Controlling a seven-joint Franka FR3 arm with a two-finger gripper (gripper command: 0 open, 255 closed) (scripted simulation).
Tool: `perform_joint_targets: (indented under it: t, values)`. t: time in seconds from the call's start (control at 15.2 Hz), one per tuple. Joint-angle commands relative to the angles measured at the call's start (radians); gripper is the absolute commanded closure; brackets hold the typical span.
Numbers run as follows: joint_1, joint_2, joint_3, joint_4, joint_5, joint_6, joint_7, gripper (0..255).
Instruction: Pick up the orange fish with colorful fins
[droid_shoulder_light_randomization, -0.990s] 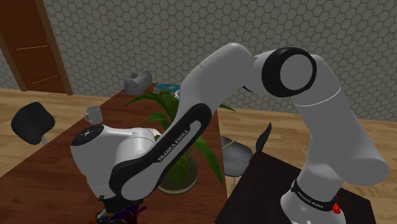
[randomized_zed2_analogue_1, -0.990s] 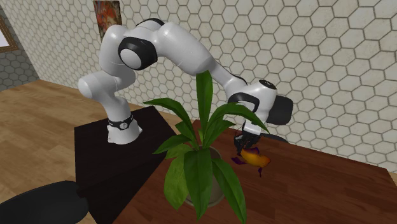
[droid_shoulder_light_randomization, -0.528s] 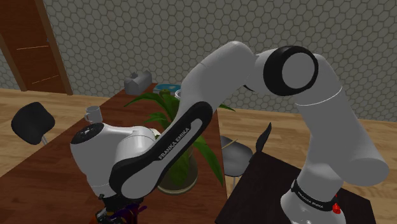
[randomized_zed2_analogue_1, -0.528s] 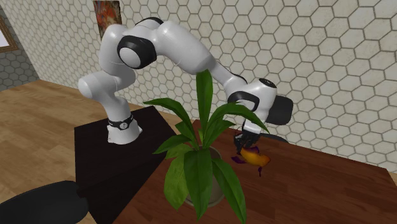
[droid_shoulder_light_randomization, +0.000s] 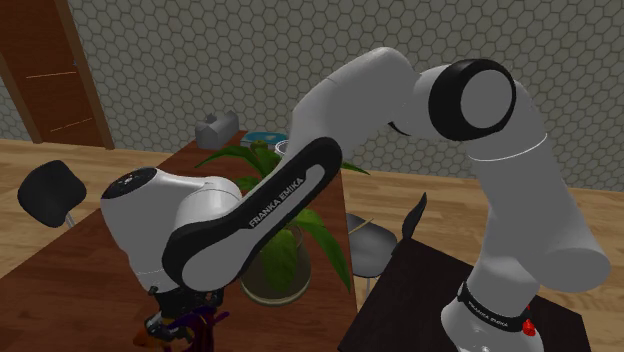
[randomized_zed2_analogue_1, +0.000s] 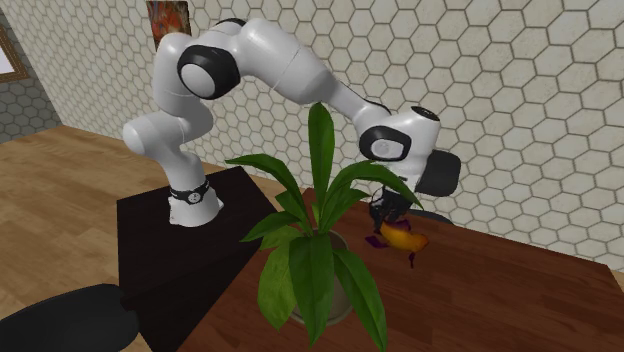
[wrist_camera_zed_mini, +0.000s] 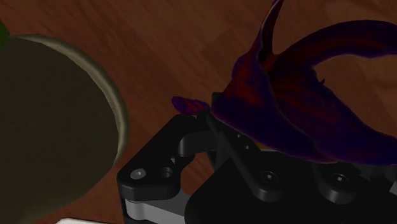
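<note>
The orange fish (randomized_zed2_analogue_1: 405, 240), with purple and dark red fins, hangs just above the wooden table (randomized_zed2_analogue_1: 480, 300), beside the potted plant. My black gripper (randomized_zed2_analogue_1: 390, 214) reaches down from the white hand and is shut on it. In the shoulder view the gripper (droid_shoulder_light_randomization: 183, 322) is low at the left under the hand, with purple fins (droid_shoulder_light_randomization: 207, 318) sticking out beside it. In the wrist view the fish's fins (wrist_camera_zed_mini: 299, 108) spread right in front of the black fingers (wrist_camera_zed_mini: 238, 156), above the table's wood.
A potted plant (randomized_zed2_analogue_1: 312, 250) with long green leaves stands close to the gripper; its pot rim (wrist_camera_zed_mini: 108, 95) is near the fingers. A grey object (droid_shoulder_light_randomization: 214, 128) lies at the table's far end. A black chair (droid_shoulder_light_randomization: 48, 194) stands beside the table.
The arm has lifted and swung the hand; the fish has gone up a little with it and shifted to the second exterior view's right. The grip is unchanged.
</note>
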Motion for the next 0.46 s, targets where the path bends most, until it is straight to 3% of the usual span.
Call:
perform_joint_targets:
  t: [0.0, 0.4]
  values:
    - [-0.002, -0.016, 0.006, 0.003, 0.008, -0.018, -0.002, 255]
    - [-0.008, -0.047, 0.017, 0.014, 0.023, -0.057, -0.011, 255]
